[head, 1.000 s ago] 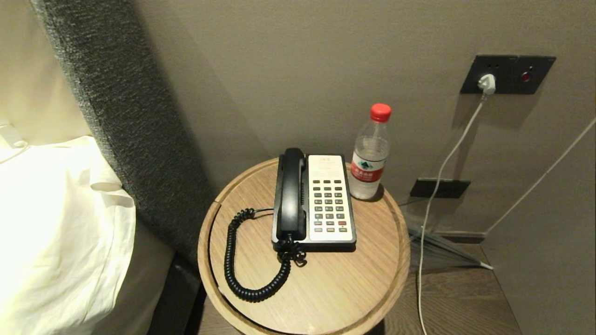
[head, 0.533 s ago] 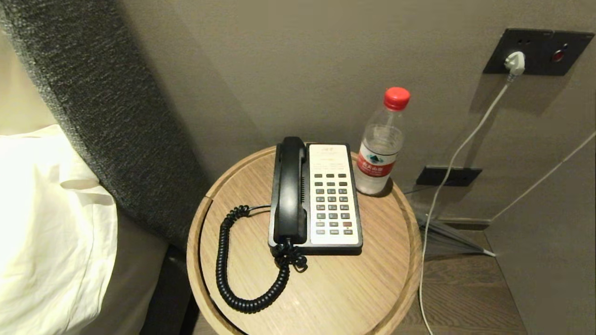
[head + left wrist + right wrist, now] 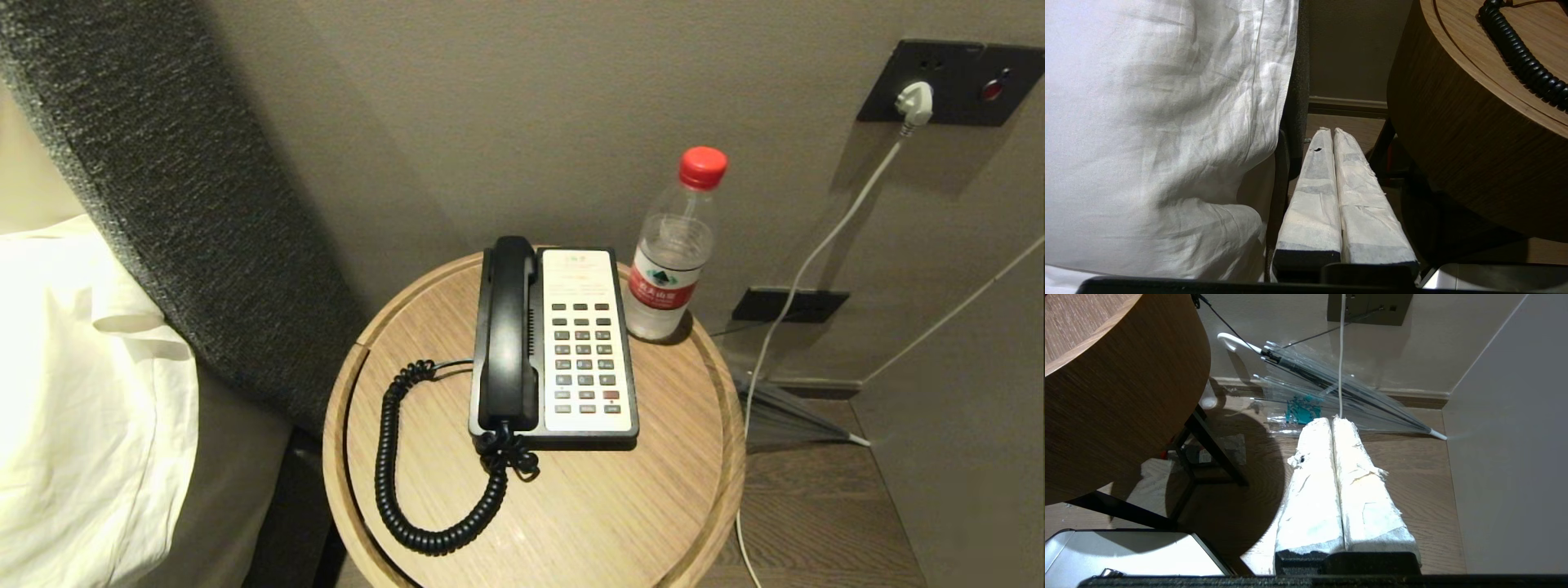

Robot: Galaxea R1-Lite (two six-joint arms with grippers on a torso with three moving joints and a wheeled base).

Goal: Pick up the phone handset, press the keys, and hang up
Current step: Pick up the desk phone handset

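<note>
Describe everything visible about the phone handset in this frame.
The phone handset is a long, slim receiver of glossy black plastic with rounded ends. It lies flat in its cradle along the left side of the phone base, lengthwise, still hung up. A black coiled cord leaves its near end and loops across the round wooden table. No gripper is near it.

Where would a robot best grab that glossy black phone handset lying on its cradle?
Probably around the slim middle of the glossy black phone handset, coming straight down from above: the ends sit in the cradle, and the white keypad crowds one side.
</note>
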